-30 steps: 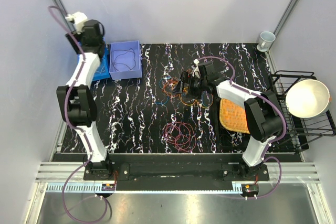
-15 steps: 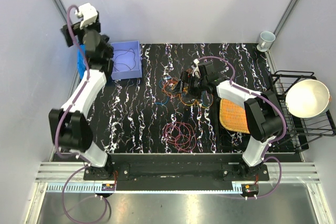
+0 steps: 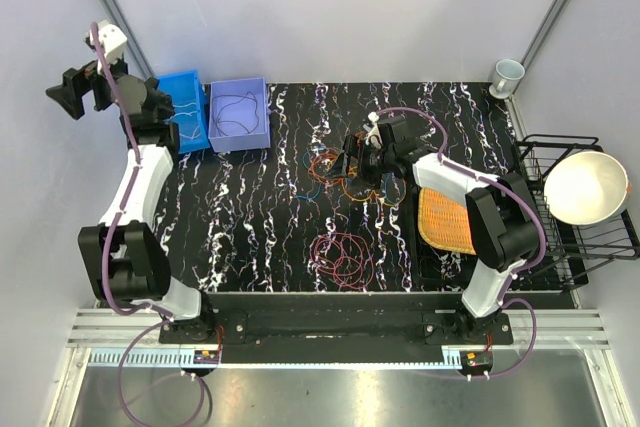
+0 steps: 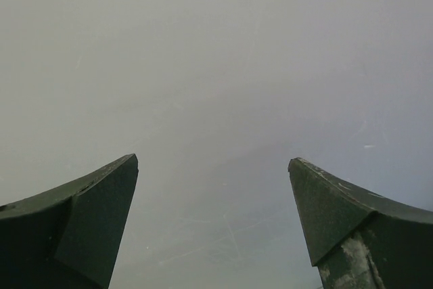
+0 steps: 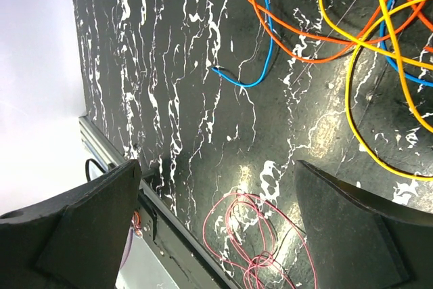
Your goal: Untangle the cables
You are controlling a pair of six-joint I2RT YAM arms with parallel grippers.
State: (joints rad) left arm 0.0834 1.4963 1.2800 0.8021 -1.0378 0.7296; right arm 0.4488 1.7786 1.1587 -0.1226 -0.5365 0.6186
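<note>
Two end effectors were yours to run, and both had their jaws spread wide with nothing in them. Your left end effector (image 4: 213,164) was out past the far left corner of the counter (image 5: 176,65). It faced a plain grey wall (image 4: 216,45).

Your right end effector (image 5: 216,164) hung over the middle of the black counter, right by the tangle (image 3: 335,172). In that tangle you could see an orange cable (image 5: 308,55), a yellow cable (image 5: 348,93) and a blue cable (image 5: 243,84) crossing over each other. One end of the blue cable lay loose on the counter. A pink cable pile (image 5: 254,235) lay by itself, nearer to the arm bases and apart from the tangle.

Far to the left, at the back edge, sat a purple bin (image 3: 265,107) with a thin dark cable (image 3: 238,107) inside. A blue bin (image 3: 185,97) sat just beside it. To the right of the tangle lay an orange mat (image 3: 447,222). Past the mat, a wire rack (image 3: 545,147) held a white bowl (image 3: 585,187).
</note>
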